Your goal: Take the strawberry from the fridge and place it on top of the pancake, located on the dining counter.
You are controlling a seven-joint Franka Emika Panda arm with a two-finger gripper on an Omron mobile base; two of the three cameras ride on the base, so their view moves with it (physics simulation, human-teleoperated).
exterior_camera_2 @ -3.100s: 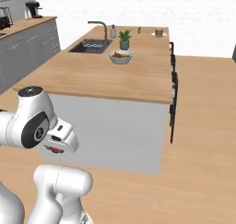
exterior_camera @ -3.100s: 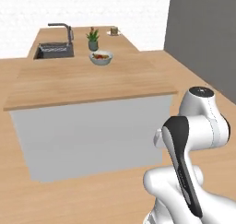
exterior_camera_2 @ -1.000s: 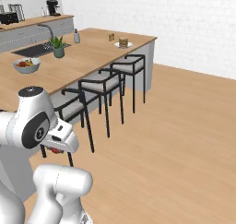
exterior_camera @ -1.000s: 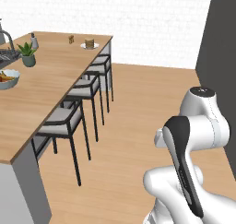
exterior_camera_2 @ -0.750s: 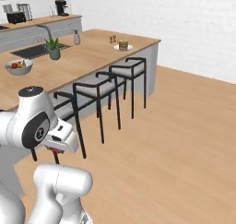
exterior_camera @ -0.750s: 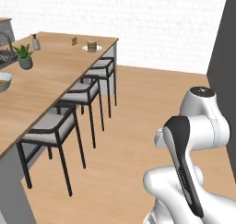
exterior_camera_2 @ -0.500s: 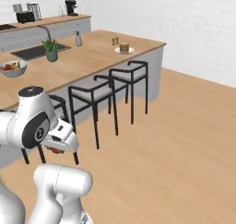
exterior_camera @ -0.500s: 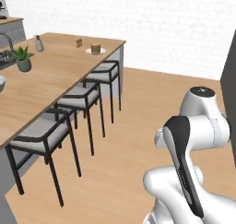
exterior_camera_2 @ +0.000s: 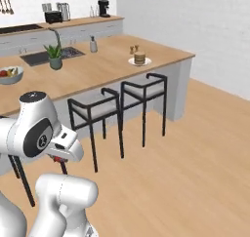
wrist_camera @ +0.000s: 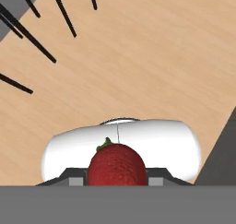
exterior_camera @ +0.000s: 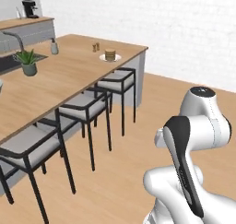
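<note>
A red strawberry (wrist_camera: 117, 165) with a green leaf sits between the fingers of my gripper (wrist_camera: 117, 178), which is shut on it, low over the wood floor. From the right base view the gripper (exterior_camera_2: 59, 158) hangs close to the robot's body, well short of the counter. The pancake (exterior_camera: 109, 54) (exterior_camera_2: 139, 58) is a small tan stack on a white plate near the far corner of the light-wood dining counter (exterior_camera: 69, 78) (exterior_camera_2: 105, 65). The fridge is out of view.
Black-framed grey-seated stools (exterior_camera: 117, 82) (exterior_camera_2: 144, 90) line the counter's near side. Two tiny shakers (exterior_camera: 95, 47), a potted plant (exterior_camera_2: 54, 55), the sink's tap (exterior_camera: 16, 38) and a fruit bowl (exterior_camera_2: 10, 75) stand on the counter. Open wood floor (exterior_camera_2: 195, 148) lies to the right.
The whole picture has shifted: the base has driven around the counter, bringing the stool side and the pancake's corner nearer. The gripper stays shut on the strawberry.
</note>
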